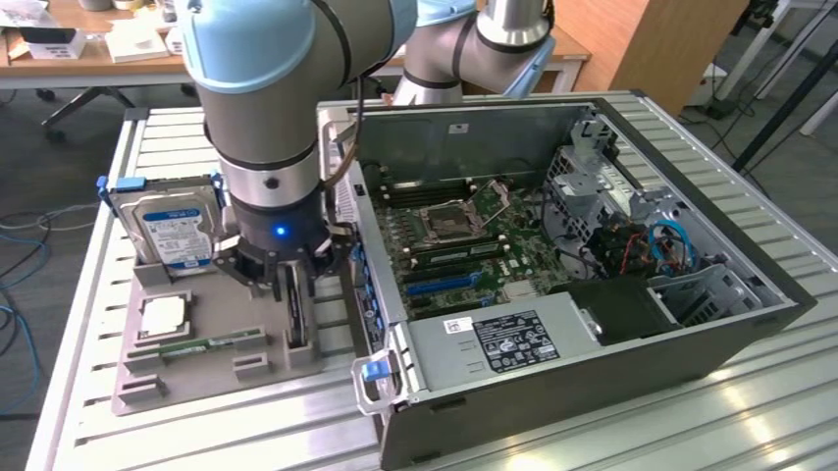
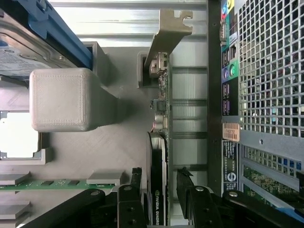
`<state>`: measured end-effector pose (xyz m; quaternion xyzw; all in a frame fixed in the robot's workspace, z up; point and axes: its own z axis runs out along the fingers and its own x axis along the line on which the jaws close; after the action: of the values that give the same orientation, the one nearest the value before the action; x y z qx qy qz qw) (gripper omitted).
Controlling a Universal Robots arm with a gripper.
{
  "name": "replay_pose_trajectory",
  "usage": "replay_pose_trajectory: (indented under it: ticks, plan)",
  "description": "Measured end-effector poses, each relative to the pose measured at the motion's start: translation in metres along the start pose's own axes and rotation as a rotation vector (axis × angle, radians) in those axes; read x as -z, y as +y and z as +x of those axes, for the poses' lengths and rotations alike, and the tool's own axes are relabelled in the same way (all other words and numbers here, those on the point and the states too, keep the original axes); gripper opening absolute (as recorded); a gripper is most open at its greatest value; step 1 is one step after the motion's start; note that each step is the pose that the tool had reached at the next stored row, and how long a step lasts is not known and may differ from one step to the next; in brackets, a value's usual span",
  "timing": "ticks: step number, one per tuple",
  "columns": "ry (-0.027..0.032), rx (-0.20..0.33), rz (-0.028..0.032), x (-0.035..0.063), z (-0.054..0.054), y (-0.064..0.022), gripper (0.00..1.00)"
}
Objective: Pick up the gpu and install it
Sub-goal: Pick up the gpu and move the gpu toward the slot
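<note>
I am looking down on one grey plastic parts tray (image 1: 196, 381) (image 2: 109, 152) on the ribbed aluminium table (image 1: 733, 422), just beside one open black tower computer case (image 1: 590, 392) (image 2: 270, 61).

The tray carries four parts, one of each. I count one silver hard drive with a blue-white label (image 1: 164, 228) (image 2: 19, 52) standing upright in a blue carrier at the far end. There is also one square silver processor chip (image 1: 164, 316) (image 2: 16, 135) lying flat, and one narrow green memory stick (image 1: 196, 348) (image 2: 47, 183) standing on its long edge nearer the front. The fourth is the gpu (image 1: 298, 319) (image 2: 159, 123), a thin dark circuit card with a pale metal end bracket. It stands on its long edge in a slot along the side of the tray nearest the case, with the bracket at the end toward the hard drive.

The single black gripper (image 1: 290, 294) (image 2: 160, 178) is lowered over the gpu. In the wrist view I see its two fingers (image 2: 135, 187), one on each side of the card's top edge. The jaws are spread and straddle the card with a sliver of space on both sides, so nothing is clamped. The gpu sits in its tray slot, not lifted and not in the case.

Inside the case I see one green motherboard (image 1: 485, 211) lying exposed.
</note>
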<state>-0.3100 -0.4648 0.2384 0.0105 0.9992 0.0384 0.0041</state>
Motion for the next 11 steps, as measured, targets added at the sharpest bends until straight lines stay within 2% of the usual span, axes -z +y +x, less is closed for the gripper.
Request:
replay_pose_trajectory:
  ticks: [11]
  plan:
    - [0.0002, 0.0, -0.0002, -0.0026, 0.0022, 0.0029, 0.43]
